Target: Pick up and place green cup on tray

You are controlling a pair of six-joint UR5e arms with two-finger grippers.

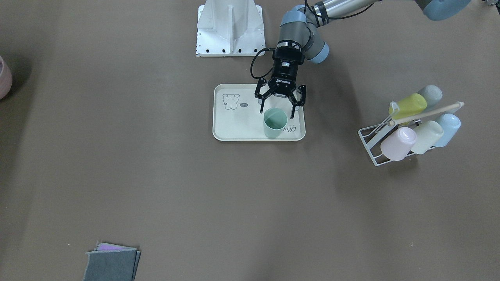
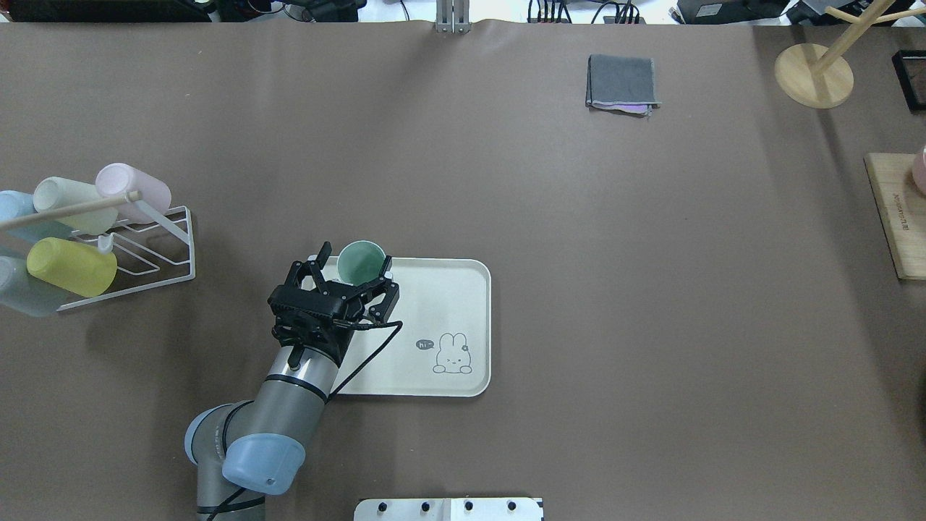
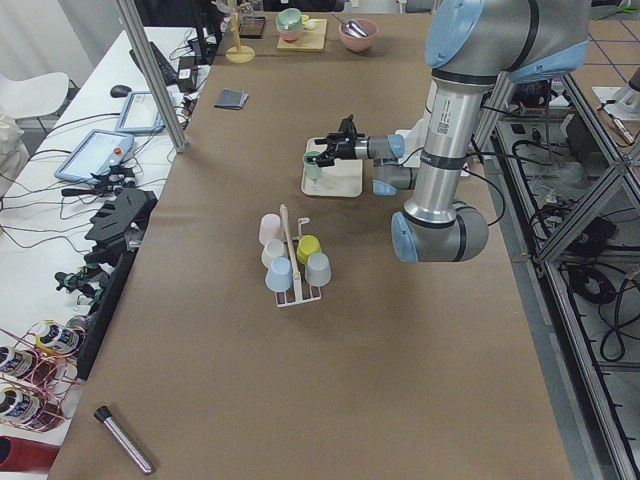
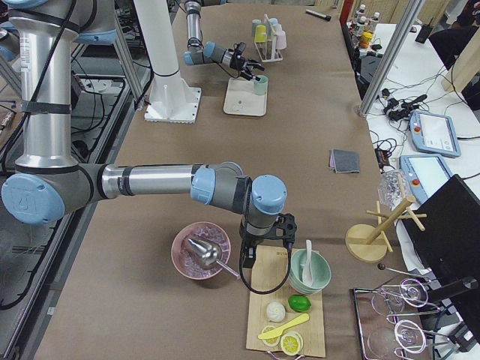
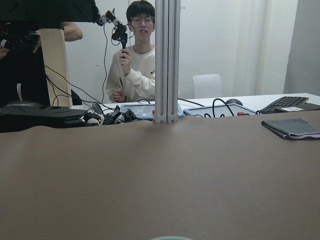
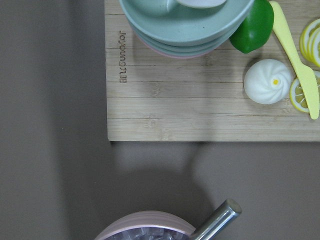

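The green cup (image 1: 274, 123) stands upright on the cream tray (image 1: 238, 125), at the tray's corner nearest the cup rack. My left gripper (image 1: 277, 113) is open, its fingers spread on either side of the cup's rim and a little above it, not gripping it. From overhead the cup (image 2: 361, 262) sits just ahead of the left gripper (image 2: 354, 271) on the tray (image 2: 441, 304). A sliver of green rim (image 5: 170, 238) shows at the bottom of the left wrist view. My right gripper (image 4: 268, 238) hangs far off over a wooden board; it is open.
A white wire rack (image 1: 375, 144) with several pastel cups lies beside the tray on the left arm's side. A folded grey cloth (image 2: 622, 83) lies at the far edge. A wooden board (image 6: 200, 100) with bowls and food and a pink bowl (image 4: 201, 251) sit under the right arm. A person (image 5: 135, 60) sits beyond the table.
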